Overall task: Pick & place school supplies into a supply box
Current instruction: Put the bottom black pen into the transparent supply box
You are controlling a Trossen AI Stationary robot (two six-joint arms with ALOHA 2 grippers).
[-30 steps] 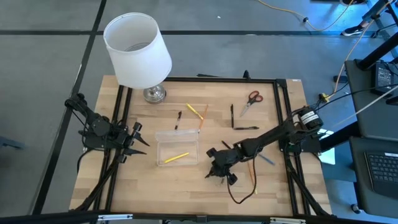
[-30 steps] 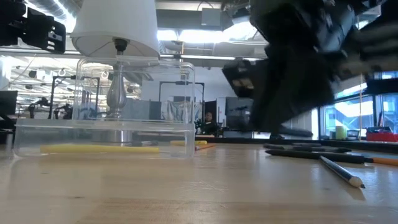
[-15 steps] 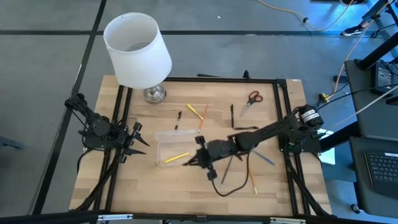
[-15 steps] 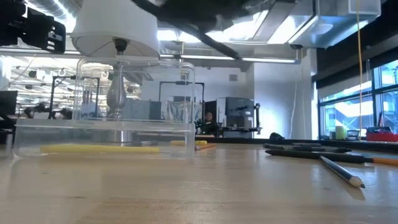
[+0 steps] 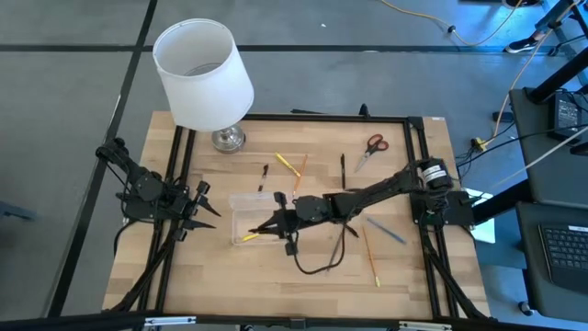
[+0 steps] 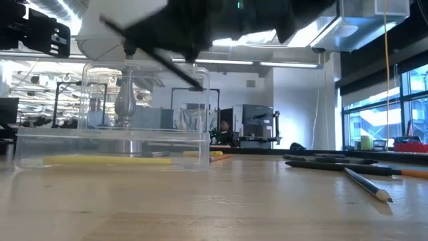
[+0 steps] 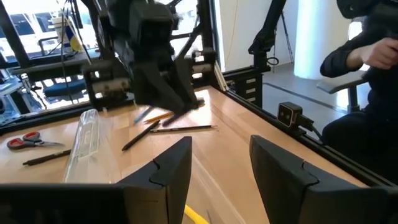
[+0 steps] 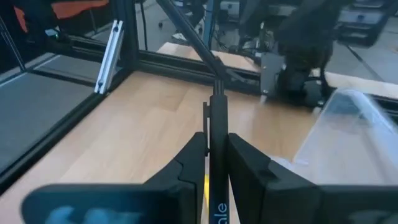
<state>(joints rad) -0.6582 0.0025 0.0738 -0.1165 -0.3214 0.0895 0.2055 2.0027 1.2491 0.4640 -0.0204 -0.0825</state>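
Note:
The clear supply box (image 5: 262, 216) sits mid-table with a yellow pencil (image 5: 250, 236) lying in it. My right gripper (image 5: 280, 223) hovers over the box's right part, shut on a black pen (image 8: 216, 124). In the low view the pen (image 6: 154, 55) slants above the box (image 6: 114, 134). My left gripper (image 5: 207, 207) waits open at the left edge, its fingers (image 7: 168, 171) apart. Red-handled scissors (image 5: 371, 147), yellow and orange pencils (image 5: 292, 167), black pens (image 5: 363, 188) and a grey-blue pencil (image 5: 386, 230) lie flat on the table. My right gripper pinches the black pen's shaft (image 8: 217, 163) between its two fingers (image 8: 194, 163). The pen runs along the fingers and sticks out well past their ends. It is lifted clear, slanting down toward the table's right above the box.
A white-shaded lamp (image 5: 204, 74) stands at the far left corner, just behind the box. An orange pencil (image 5: 370, 253) lies near the front and a dark cable loop (image 5: 317, 262) hangs from my right arm. A black frame (image 5: 418, 124) rims the table. A seated person (image 7: 367, 74) is beyond the table.
My right gripper has risen from the pens at the table's near right and travelled left to above the supply box, carrying the black pen lifted clear. The left arm has kept still.

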